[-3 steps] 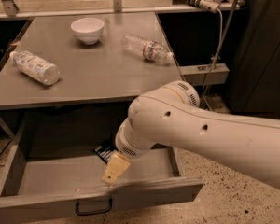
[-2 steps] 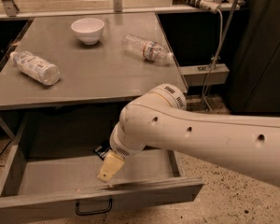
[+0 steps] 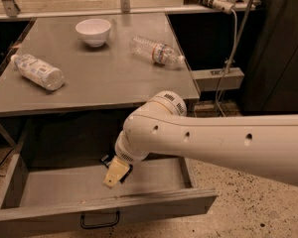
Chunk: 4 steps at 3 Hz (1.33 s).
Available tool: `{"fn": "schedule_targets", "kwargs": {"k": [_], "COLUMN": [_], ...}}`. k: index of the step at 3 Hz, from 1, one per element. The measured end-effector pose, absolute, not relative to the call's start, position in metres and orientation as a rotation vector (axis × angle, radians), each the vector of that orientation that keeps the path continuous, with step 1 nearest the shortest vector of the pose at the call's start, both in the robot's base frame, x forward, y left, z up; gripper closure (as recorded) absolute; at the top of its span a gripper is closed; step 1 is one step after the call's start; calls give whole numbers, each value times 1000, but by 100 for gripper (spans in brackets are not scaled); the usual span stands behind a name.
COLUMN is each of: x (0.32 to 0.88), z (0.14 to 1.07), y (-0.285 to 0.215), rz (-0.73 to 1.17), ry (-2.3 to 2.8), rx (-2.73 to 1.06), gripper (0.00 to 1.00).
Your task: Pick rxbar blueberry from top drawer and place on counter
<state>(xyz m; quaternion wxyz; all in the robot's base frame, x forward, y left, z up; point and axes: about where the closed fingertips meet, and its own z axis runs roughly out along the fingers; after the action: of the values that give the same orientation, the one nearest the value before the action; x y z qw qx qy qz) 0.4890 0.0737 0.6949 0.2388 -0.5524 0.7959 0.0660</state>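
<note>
The top drawer (image 3: 64, 190) stands pulled open below the counter (image 3: 104, 78), with its black wire handle (image 3: 99, 221) on the front panel. My gripper (image 3: 115, 174) reaches down into the middle of the drawer, on the end of the big white arm (image 3: 213, 138). A small dark piece with a light edge, which looks like the rxbar blueberry (image 3: 107, 159), shows just behind and left of the gripper on the drawer floor. Most of it is hidden by the gripper. I cannot tell whether they touch.
On the counter are a white bowl (image 3: 93, 31) at the back, a plastic bottle (image 3: 37, 72) lying at the left and another bottle (image 3: 156, 51) lying at the right. A cable and a shelf (image 3: 218, 76) stand to the right of the counter.
The arm has swung a little to the left, and the gripper has moved left inside the drawer. It now covers more of the dark bar.
</note>
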Motion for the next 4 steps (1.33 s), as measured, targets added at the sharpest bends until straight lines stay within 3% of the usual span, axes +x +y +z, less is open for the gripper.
{"fn": "schedule_targets", "kwargs": {"k": [2,4], "x": [498,490], "z": [672,652], "y": [101,120], "rz": [315,330], "ry": [2148,2124], "rx": [-1473,-1458], "gripper": [0,0]}}
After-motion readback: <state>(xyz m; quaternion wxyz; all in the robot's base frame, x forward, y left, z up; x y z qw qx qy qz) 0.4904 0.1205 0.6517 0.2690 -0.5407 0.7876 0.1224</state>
